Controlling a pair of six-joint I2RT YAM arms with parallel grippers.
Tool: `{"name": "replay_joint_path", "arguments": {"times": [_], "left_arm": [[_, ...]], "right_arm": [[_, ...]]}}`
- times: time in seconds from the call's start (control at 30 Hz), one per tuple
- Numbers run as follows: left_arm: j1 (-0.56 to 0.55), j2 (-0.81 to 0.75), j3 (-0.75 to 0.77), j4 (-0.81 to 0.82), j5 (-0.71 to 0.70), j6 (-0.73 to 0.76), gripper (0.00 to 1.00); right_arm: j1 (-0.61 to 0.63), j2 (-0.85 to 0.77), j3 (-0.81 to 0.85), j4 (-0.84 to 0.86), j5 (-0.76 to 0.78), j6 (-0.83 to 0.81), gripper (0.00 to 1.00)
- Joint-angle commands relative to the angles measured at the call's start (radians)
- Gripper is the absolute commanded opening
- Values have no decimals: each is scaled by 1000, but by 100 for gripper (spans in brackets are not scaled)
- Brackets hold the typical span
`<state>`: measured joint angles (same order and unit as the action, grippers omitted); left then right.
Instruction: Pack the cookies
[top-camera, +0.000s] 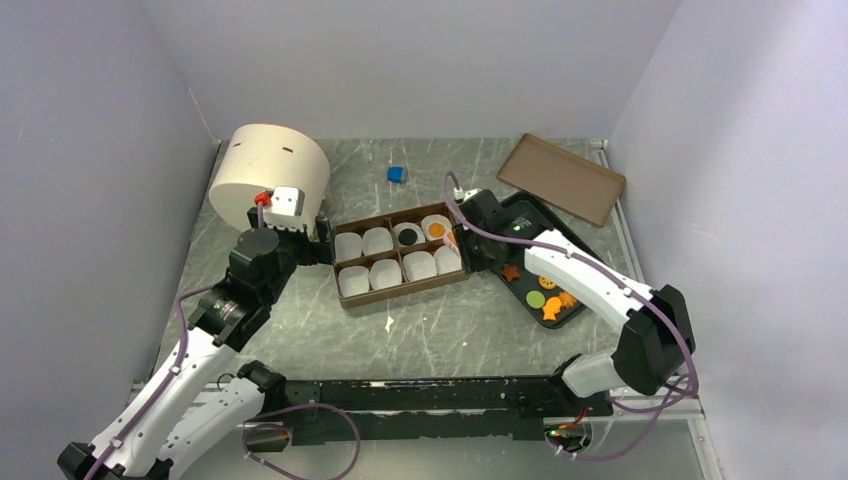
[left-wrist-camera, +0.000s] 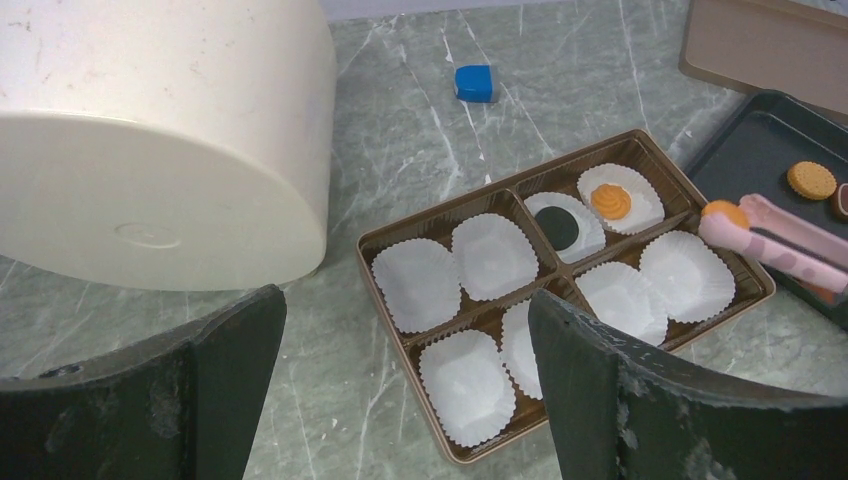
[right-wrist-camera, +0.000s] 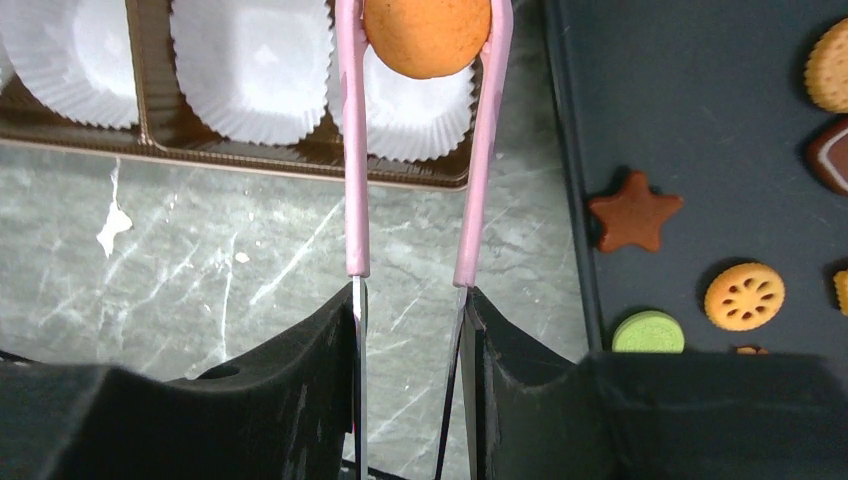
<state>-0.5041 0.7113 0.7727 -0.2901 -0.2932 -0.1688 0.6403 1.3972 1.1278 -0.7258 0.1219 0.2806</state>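
Note:
A brown box (top-camera: 400, 293) holds several white paper cups; one back cup holds a black round cookie (top-camera: 408, 236), the one beside it an orange cookie (top-camera: 437, 230). My right gripper (right-wrist-camera: 410, 300) is shut on pink tongs (right-wrist-camera: 355, 150), which pinch an orange round cookie (right-wrist-camera: 427, 35) over the box's near right cup (right-wrist-camera: 400, 120). More cookies lie on the black tray (top-camera: 530, 215): a brown star (right-wrist-camera: 633, 212), a green round (right-wrist-camera: 648, 332), an orange round (right-wrist-camera: 744, 296). My left gripper (left-wrist-camera: 405, 300) is open and empty at the box's left end.
A large cream round container (top-camera: 270, 175) stands at the back left, close to my left gripper. A small blue cube (top-camera: 397, 174) lies behind the box. A brown lid (top-camera: 560, 178) leans at the back right. A white scrap (top-camera: 389, 323) lies in front of the box.

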Motion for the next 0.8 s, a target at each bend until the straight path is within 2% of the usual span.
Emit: {"name": "replay_joint_path", "arguments": {"times": [0.0,0.37,0.77], "left_arm": [[6,-3,11,40,8,23,96],[6,1,11,40,9,23,96],[6,2,13,42,15,24,96]], "right_arm": [[43,33,45,-48,32,-9,24],[86,113,58,-53,78,-21,30],[91,159,77,-47,127,-25,43]]}}
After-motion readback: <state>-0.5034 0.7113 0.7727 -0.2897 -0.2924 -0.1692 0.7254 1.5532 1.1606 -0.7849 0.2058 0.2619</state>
